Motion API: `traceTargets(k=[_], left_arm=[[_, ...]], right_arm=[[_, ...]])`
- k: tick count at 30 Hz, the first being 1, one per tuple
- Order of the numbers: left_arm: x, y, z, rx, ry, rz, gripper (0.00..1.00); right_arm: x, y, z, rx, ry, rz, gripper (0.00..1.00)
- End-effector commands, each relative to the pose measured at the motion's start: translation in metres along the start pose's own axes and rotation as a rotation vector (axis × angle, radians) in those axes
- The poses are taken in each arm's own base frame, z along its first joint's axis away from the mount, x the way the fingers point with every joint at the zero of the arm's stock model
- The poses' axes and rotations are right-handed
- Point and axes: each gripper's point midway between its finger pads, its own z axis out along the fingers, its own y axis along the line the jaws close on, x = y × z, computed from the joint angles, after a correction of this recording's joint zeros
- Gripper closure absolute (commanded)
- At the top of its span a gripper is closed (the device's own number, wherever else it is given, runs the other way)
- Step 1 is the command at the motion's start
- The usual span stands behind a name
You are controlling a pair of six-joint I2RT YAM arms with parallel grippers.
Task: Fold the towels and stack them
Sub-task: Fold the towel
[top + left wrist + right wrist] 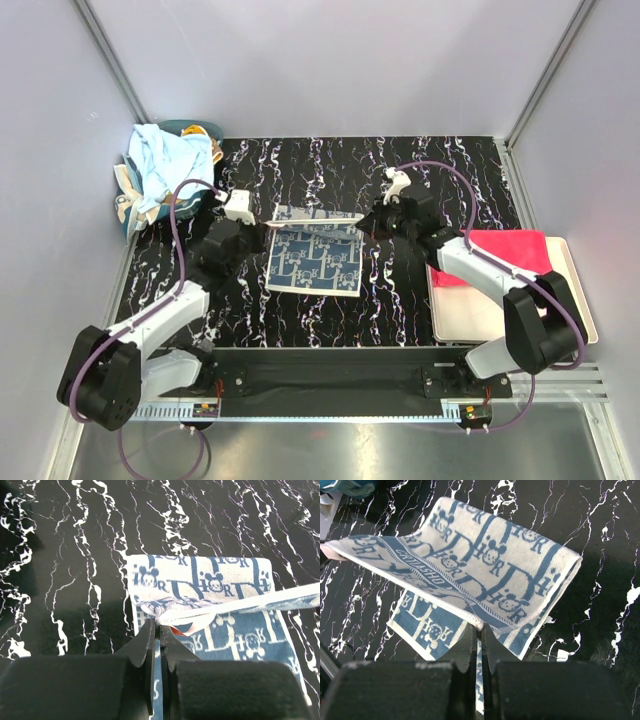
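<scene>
You have the pale grey towel with the dark-blue monogram pattern (315,262) in the middle of the black white-veined marble-look tabletop (420,180). Both arms are on it. Your left fingers (150,636) are clenched on its left corner and your right fingers (470,637) are clenched on its right corner. The hem between them is pulled taut and lifted off the surface. That hem is the axis to watch: it runs left to right across the tabletop, its right end a touch farther from the bases. From it the paler underside drops away on the far side to a soft crease. The dark printed face lies flat beneath and spreads toward you, so the free near edge lies base-ward of both sets of fingers. Neither arm is closer to the work; each has its own end. The fold therefore looks to depend on drawing both hands toward the bases together, with the hem parallel to that near edge. If one side leads, the corners will likely land skewed. The bright pink-red towel (508,250) rests on the flat cream rectangular tray (575,320) at your right. The light-blue cloth heap (165,158) sits in the far-left corner, well apart.
</scene>
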Motion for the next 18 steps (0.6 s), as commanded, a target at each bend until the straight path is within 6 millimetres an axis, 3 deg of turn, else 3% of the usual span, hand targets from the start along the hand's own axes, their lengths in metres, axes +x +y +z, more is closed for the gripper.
traceTargets(k=[1,8,18], left_arm=[[-0.014,0.007,-0.007,-0.023,-0.076,0.001,1.00],[0.007,0.006,-0.010,-0.006,-0.028,-0.025,1.00],[0.016,0.010,-0.013,-0.021,-0.018,-0.041,1.00]], right_arm=[[-0.017,-0.005,-0.011,0.059,-0.071,-0.013,1.00],[-0.008,-0.004,-0.016,0.062,-0.065,-0.011,1.00],[0.015,0.001,-0.017,0.041,-0.031,-0.001,1.00]])
